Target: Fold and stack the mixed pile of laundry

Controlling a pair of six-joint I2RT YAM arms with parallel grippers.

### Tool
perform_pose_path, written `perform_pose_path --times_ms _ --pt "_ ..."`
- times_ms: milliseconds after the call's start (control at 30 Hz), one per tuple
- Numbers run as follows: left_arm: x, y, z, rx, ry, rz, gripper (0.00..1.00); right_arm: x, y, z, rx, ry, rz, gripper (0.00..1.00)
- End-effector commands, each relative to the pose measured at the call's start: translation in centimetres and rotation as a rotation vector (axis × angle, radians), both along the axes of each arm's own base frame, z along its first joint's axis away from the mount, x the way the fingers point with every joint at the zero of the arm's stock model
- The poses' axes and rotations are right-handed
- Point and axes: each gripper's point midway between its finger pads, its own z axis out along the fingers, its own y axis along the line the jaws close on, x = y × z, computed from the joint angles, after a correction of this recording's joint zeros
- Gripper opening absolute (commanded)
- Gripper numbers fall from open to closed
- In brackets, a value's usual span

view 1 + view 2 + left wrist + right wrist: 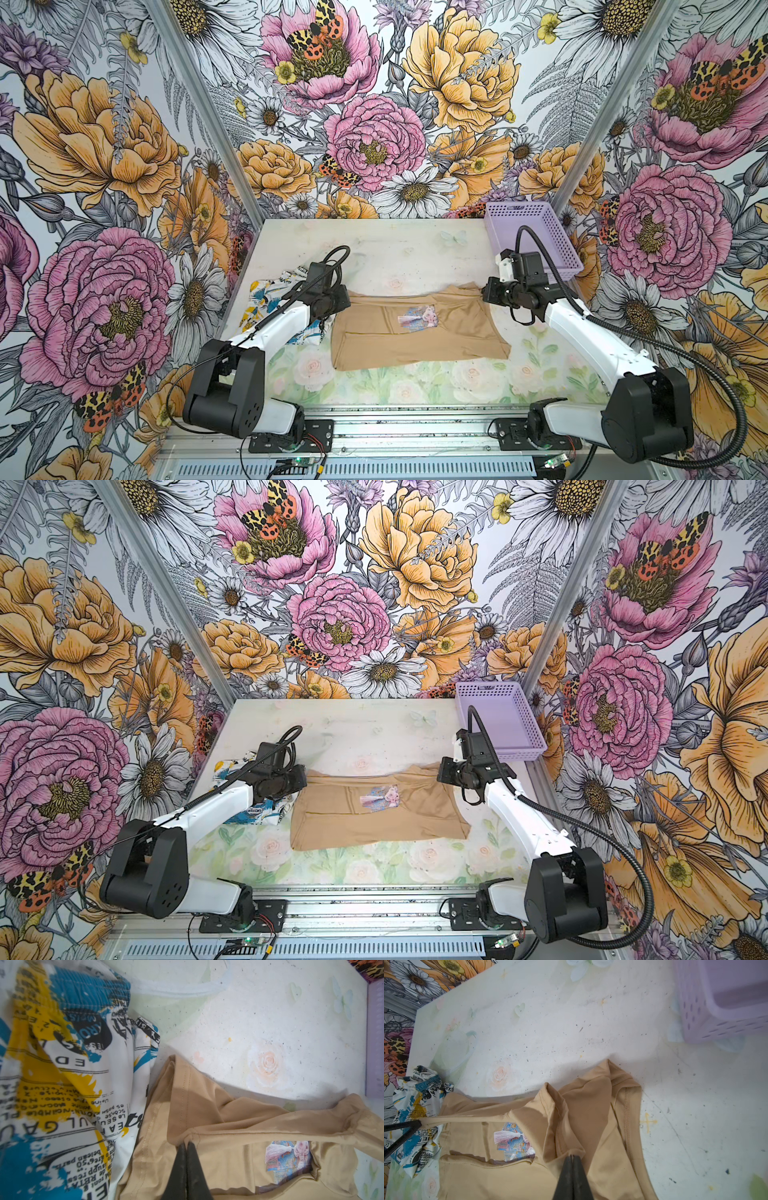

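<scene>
in both top views the tan garment [419, 332] lies in the middle of the worktop [374, 249], with the printed garment [266, 291] bunched against its nine o'clock edge and the basket [536, 237] at one.

left wrist: our left gripper [186, 1145] is pinched closed on the tan far edge.

right wrist: our right gripper [573, 1155] likewise.

we should lift both corners level and carry them toward six, where there is bare worktop.

free: far half of table [374, 249], near strip too | blocked: lavender basket [528, 232] far-right corner; printed garment [270, 291] left edge; tan garment [415, 336] centre
</scene>
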Motion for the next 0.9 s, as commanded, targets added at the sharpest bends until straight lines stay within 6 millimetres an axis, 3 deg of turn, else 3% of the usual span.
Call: perform_pose_path --times_ms 0,133,267,533,867 --pt "-1.4 0.0 -1.1 -0.008 0.035 0.018 0.0 -1.6 -1.2 -1.4 -0.019 0.038 -0.047 0.0" --pt "-2.8 -0.5 -3.0 -0.002 0.083 0.018 0.0 -3.4 -1.2 -5.2 0.004 0.139 -0.064 0.0" --pt "-3.8 -0.7 -4.4 0.011 0.126 0.022 0.0 -4.9 -1.7 -7.8 0.001 0.201 -0.101 0.0" --pt "-4.6 -1.2 -5.5 0.033 0.151 0.009 0.0 -6.3 -2.6 -9.8 -0.027 0.252 -0.145 0.0" --pt "-4.8 -0.5 -5.3 0.06 0.147 0.024 0.0 -7.2 -4.1 -10.0 -0.07 0.245 -0.208 0.0"
